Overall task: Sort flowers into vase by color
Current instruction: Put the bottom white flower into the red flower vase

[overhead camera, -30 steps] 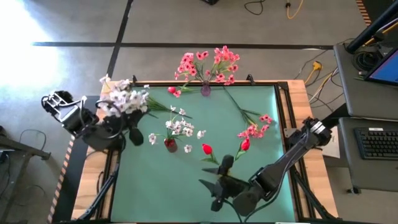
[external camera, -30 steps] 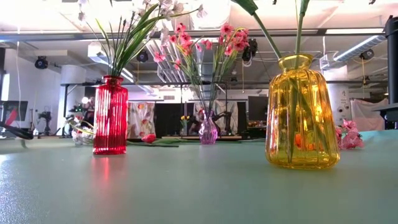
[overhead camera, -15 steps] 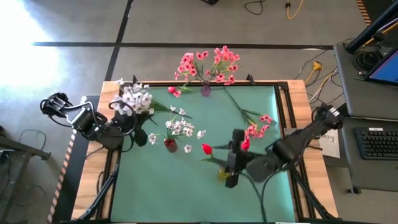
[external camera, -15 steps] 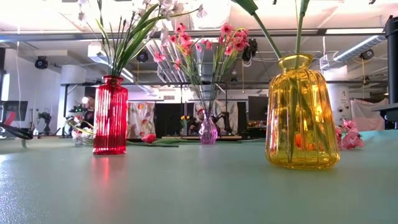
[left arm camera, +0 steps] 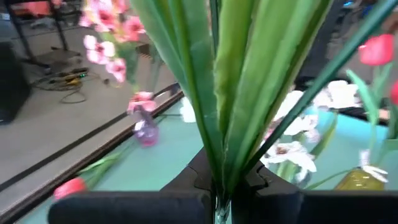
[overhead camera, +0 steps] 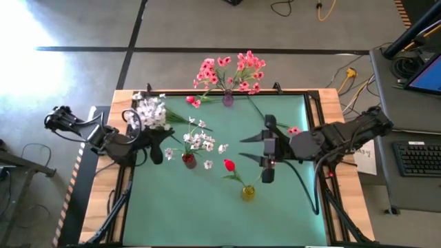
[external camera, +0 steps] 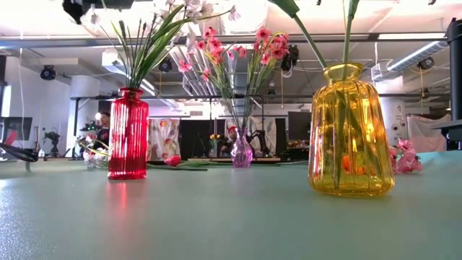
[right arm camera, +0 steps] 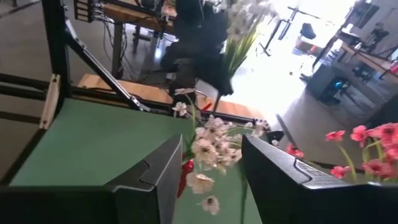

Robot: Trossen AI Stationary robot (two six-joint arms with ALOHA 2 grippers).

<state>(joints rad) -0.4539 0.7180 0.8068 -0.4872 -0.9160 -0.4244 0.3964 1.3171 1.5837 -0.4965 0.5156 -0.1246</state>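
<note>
My left gripper [overhead camera: 153,146] [left arm camera: 222,194], near the table's left edge beside the red vase [overhead camera: 188,160] [external camera: 128,133], is shut on a spray of white blossoms [overhead camera: 148,109]. White flowers [overhead camera: 201,141] stand in that red vase. My right gripper [overhead camera: 251,149] [right arm camera: 211,177] hovers open over the table's middle, pointing left, and holds nothing. A purple vase [overhead camera: 227,100] [external camera: 241,153] at the far edge holds pink flowers [overhead camera: 231,69]. The yellow vase [overhead camera: 248,193] [external camera: 351,130] holds a red bud [overhead camera: 229,165]. A loose pink spray [overhead camera: 295,131] lies on the mat, partly under the right arm. My left gripper pinches the white spray's bundle of green stems and leaves [left arm camera: 219,168] between its two fingers [left arm camera: 194,180]. The spray is lifted clear of the table. Its leaves fan out away from the fingers, and its blossoms point toward the far left corner.
A loose red tulip [overhead camera: 193,101] lies on the mat near the far edge, left of the purple vase. The green mat [overhead camera: 179,213] has a raised wooden border. Open mat lies along the near edge. Desks, a keyboard and cables stand to the right of the table.
My right gripper has swung from the near edge, by the yellow vase, toward the far edge to the table's middle beside the pink spray, turning to point left; it stays open. My left gripper has drifted slightly right toward the red vase, carrying the white spray.
</note>
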